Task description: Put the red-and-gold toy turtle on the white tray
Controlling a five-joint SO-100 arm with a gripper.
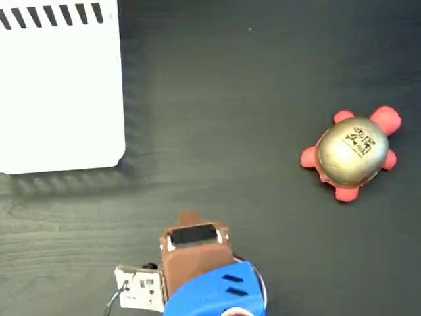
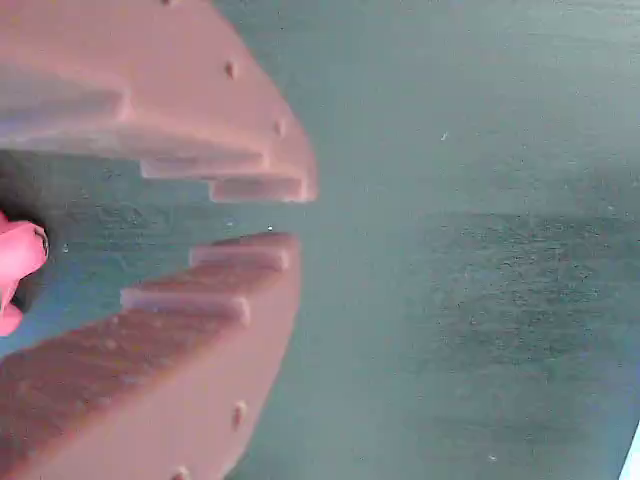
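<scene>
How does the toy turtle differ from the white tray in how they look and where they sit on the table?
The toy turtle is small and rounded, with a shiny gold dome and red head and feet; the white tray is much larger, flat and rectangular. The turtle bears black print on its shell; the tray has slanted black slots along its top edge. In the fixed view the turtle lies far right, the tray upper left. Both rest on the dark table, untouched.

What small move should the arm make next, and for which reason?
Probably swing right toward the red-and-gold toy turtle. In the fixed view it sits far right on the dark table, while the gripper holds nothing, its fingertips only slightly apart. The white tray lies top left.
</scene>
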